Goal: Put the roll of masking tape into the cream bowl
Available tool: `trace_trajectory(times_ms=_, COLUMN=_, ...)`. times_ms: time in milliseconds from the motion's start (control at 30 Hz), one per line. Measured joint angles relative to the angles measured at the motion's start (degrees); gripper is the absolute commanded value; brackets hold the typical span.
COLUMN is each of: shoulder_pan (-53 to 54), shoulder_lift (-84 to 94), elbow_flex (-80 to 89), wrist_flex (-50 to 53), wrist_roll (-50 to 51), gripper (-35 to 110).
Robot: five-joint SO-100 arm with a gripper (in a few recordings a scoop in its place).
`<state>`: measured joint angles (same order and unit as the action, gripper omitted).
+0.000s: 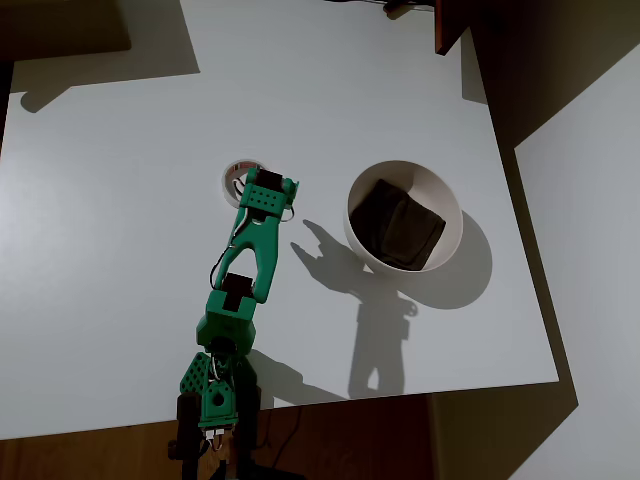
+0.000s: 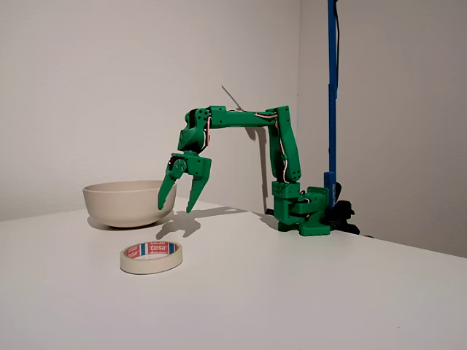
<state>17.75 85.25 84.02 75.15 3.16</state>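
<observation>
The roll of masking tape point(image 2: 151, 257) lies flat on the white table, an off-white ring with red marks inside its core. In the overhead view the roll of masking tape point(image 1: 238, 174) is partly covered by the green arm's head. My gripper point(image 2: 176, 208) hangs open just above the table with its fingers pointing down and nothing between them. It is over or just behind the tape, and the overhead view places the gripper point(image 1: 262, 195) at the ring's edge. The cream bowl point(image 1: 440, 195) stands to the right of the tape, with a dark folded lining inside. In the fixed view the cream bowl point(image 2: 122, 203) is behind the gripper at the left.
The arm's green base point(image 2: 302, 213) stands at the table's edge beside a blue upright pole point(image 2: 332, 95). A dark brown object point(image 1: 450, 25) juts in at the table's top edge. The table's right edge point(image 1: 520, 260) runs close to the bowl.
</observation>
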Motion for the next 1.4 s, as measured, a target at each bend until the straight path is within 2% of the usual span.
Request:
trace_trajectory(times_ms=300, shoulder_pan=-4.66, shoulder_lift=-6.24, elbow_flex=-4.83, wrist_flex=0.70, wrist_roll=0.35, gripper=24)
trace_trajectory(times_ms=1033, shoulder_pan=-4.66, shoulder_lift=-20.48, elbow_flex=-7.38, wrist_flex=-2.81, wrist_roll=0.70, gripper=20)
trace_trajectory(times_ms=1167, shoulder_pan=-5.62, shoulder_lift=-20.83, elbow_flex=-7.38, wrist_flex=-3.69, wrist_roll=0.70, gripper=15)
trace_trajectory(times_ms=1400, shoulder_pan=-6.42, shoulder_lift=-20.83, elbow_flex=-7.38, wrist_flex=-4.39, wrist_roll=0.44, gripper=-8)
